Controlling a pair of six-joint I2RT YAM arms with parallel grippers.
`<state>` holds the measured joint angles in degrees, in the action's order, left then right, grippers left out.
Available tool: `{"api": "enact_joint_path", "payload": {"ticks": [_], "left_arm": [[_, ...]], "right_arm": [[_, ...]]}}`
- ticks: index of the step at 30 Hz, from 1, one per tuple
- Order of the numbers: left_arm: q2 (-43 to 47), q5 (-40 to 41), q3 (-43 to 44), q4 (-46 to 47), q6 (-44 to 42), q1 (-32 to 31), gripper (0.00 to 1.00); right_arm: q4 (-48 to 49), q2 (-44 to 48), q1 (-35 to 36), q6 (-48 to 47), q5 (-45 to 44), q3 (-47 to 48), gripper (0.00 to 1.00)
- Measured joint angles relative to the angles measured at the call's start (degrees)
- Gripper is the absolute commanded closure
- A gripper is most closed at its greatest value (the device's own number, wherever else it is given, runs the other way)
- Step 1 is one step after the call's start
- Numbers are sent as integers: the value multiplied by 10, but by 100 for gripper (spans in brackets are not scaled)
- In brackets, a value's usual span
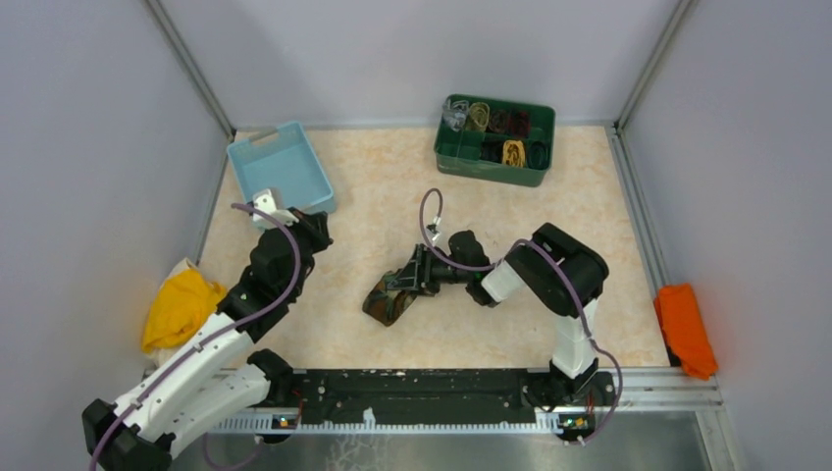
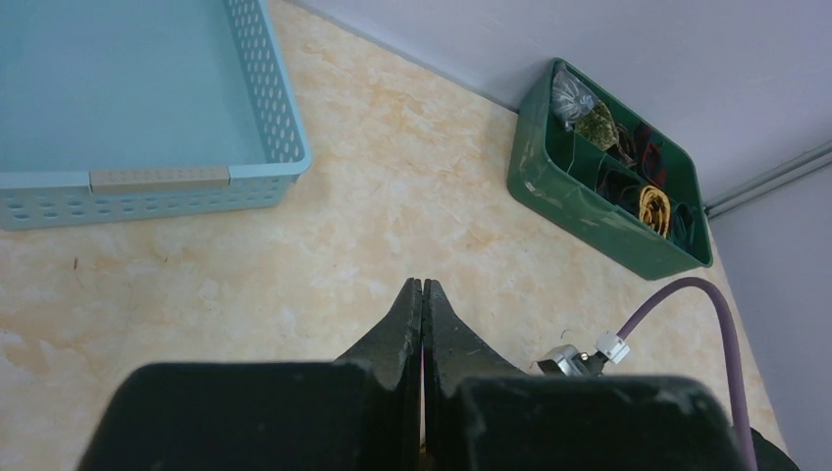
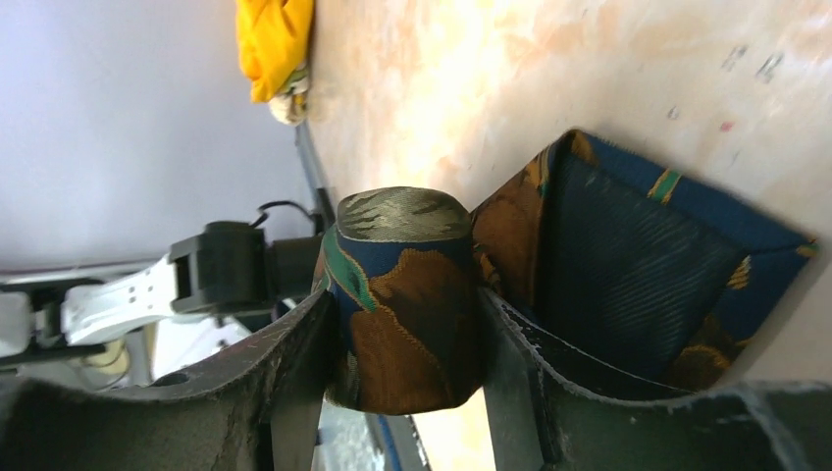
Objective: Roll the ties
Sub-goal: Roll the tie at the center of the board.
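A dark brown tie (image 1: 386,300) with gold-orange and teal pattern lies at the table's middle, partly rolled. My right gripper (image 1: 404,282) is partly open around its rolled part (image 3: 402,294), one finger on each side of the roll; the tie's wide end (image 3: 638,285) lies flat on the table beside it. My left gripper (image 1: 316,222) is shut and empty, its fingertips (image 2: 423,287) pressed together above bare table near the blue basket (image 1: 282,167). Several rolled ties sit in the green bin (image 1: 495,139), which also shows in the left wrist view (image 2: 589,211).
The blue basket (image 2: 147,177) is empty at the back left. A yellow cloth (image 1: 180,306) lies at the left edge and an orange cloth (image 1: 684,327) at the right edge. Grey walls enclose the table.
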<state>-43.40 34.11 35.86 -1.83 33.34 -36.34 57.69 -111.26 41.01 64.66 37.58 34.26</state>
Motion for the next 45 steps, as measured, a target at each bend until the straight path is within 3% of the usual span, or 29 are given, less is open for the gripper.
{"api": "enact_joint_path", "payload": {"ticks": [7, 19, 31, 38, 45], "left_arm": [[-20, -3, 0, 19, -7, 0, 100], [-79, -17, -2, 52, -22, 0, 100], [-165, -160, 20, 72, -23, 0, 100], [-176, -222, 111, -16, -26, -50, 100], [-150, -243, 122, -103, -14, -121, 100]], "right_arm": [[-214, 59, 0, -123, -59, 52, 43], [-456, 158, 1, -256, -167, 90, 46], [-566, 160, 1, -338, -226, 135, 49], [-608, 164, 1, -374, -237, 163, 50], [-656, 193, 1, -401, -294, 182, 51]]}}
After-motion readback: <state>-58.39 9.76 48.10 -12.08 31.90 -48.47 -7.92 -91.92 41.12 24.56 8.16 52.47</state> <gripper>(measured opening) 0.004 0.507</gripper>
